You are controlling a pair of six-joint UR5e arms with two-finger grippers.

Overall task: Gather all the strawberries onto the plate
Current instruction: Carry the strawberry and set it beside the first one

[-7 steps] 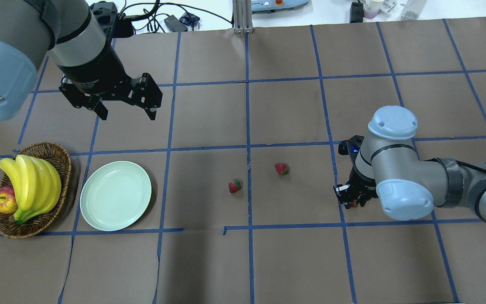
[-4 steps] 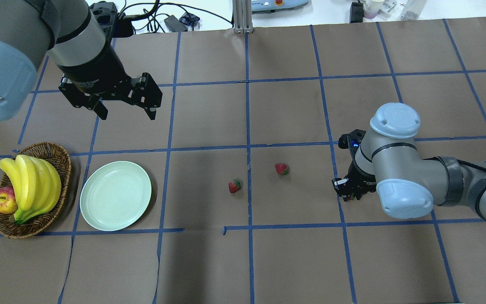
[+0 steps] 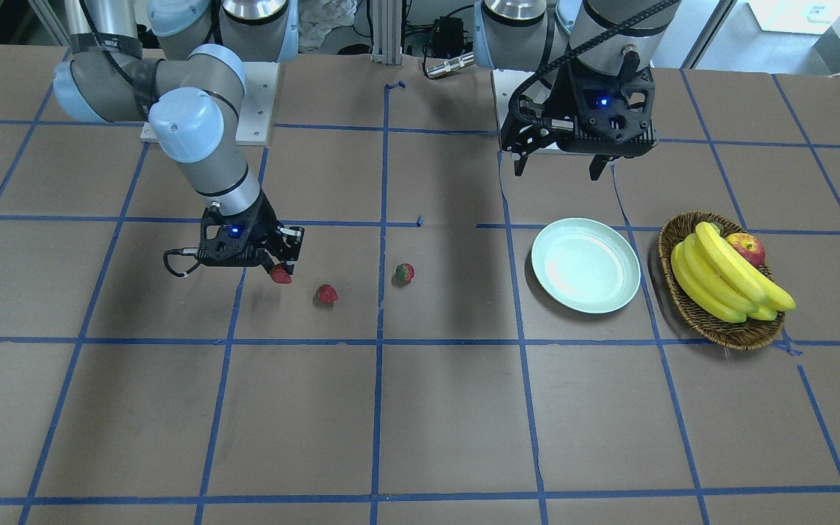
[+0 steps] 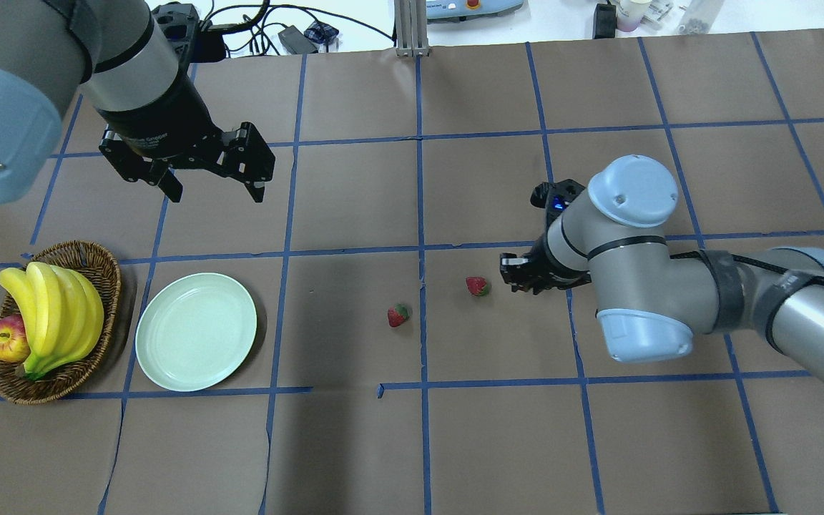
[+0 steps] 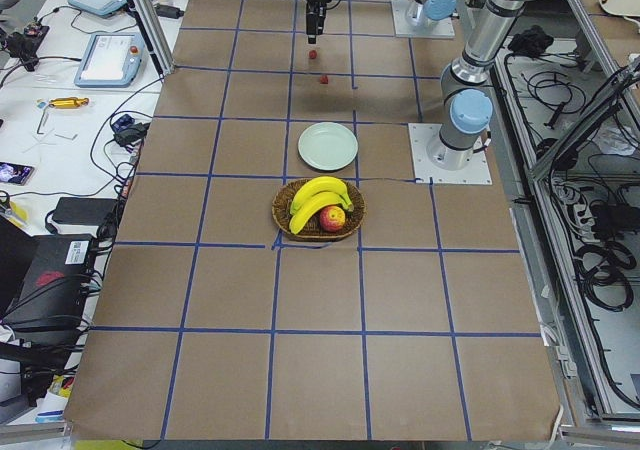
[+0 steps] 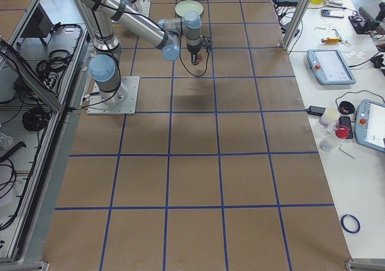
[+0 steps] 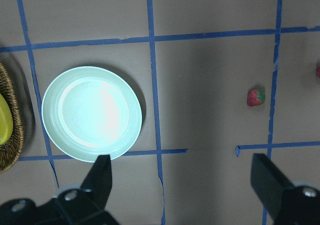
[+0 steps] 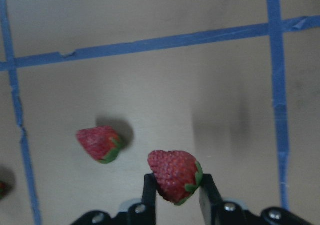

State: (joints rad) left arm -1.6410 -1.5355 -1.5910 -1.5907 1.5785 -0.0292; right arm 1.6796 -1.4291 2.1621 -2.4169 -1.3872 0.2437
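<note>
Pinched between the fingers of the right claw (image 3: 278,268), clear of the table: a strawberry (image 8: 172,174). Just beside that claw, on the plate's side, a second strawberry (image 4: 478,286) lying on the table. Farther along, a third strawberry (image 4: 398,315). Well apart, the plate (image 4: 196,332). Near it, raised above the table, the left claw (image 4: 216,192), gaping wide.

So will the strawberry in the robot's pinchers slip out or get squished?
Probably not squished: the strawberry looks undented in the right gripper. It might slip, since only the tips pinch its rounded sides. It's tiny beside the plate, so likely light.
</note>
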